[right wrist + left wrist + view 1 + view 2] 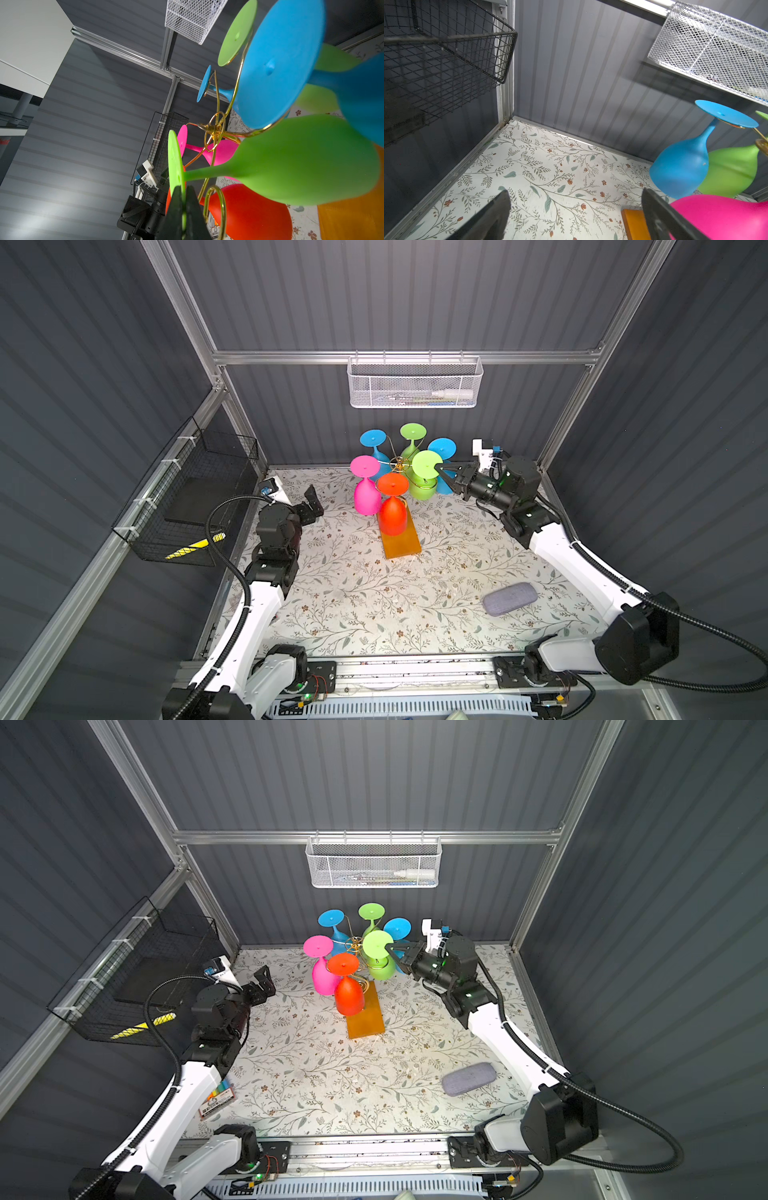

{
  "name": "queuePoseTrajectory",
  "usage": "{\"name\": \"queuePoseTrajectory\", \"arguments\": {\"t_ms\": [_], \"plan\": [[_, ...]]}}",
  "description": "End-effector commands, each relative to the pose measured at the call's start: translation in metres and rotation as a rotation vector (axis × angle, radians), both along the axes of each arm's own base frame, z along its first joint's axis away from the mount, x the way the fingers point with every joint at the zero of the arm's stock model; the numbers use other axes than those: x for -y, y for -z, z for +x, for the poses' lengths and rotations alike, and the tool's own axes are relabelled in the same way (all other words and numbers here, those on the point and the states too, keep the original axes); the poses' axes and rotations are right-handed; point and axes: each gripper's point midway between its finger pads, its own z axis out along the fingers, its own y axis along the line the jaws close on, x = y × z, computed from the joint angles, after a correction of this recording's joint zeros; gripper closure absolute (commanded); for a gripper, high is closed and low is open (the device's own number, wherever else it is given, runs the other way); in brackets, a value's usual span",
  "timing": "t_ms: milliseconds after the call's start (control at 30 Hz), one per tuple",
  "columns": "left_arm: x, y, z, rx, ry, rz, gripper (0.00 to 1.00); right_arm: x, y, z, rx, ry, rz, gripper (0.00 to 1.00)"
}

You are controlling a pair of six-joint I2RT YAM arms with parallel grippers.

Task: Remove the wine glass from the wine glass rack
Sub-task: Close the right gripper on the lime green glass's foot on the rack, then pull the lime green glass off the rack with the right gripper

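So the right gripper (437, 468) was pinched on the foot of the green glass (424, 463) by the rack (402, 542); left gripper (313, 498) sat wide open, empty.

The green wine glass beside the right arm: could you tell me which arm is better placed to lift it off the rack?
Right. The right gripper is shut on the foot of the green wine glass, while the left gripper hangs open, apart from the wine glass rack.

The green wine glass (301, 162) looks matt and smooth, the wire of the wine glass rack (402, 545) glossy gold metal.
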Motion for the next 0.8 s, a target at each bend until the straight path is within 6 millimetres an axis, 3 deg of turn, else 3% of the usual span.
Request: {"name": "queuePoseTrajectory", "arguments": {"t_ms": [0, 367, 767], "plan": [[-0.005, -0.007, -0.004, 0.019, -0.020, -0.015, 0.00, 0.011, -0.008, 0.001, 0.034, 0.049, 0.014, 1.00], [-0.005, -0.007, -0.004, 0.018, -0.021, -0.022, 0.00, 0.037, 0.012, -0.009, 0.003, 0.123, 0.000, 1.00], [-0.006, -0.020, -0.007, 0.045, -0.028, -0.048, 0.00, 0.082, 0.042, -0.039, -0.036, 0.219, -0.021, 1.00]]}}
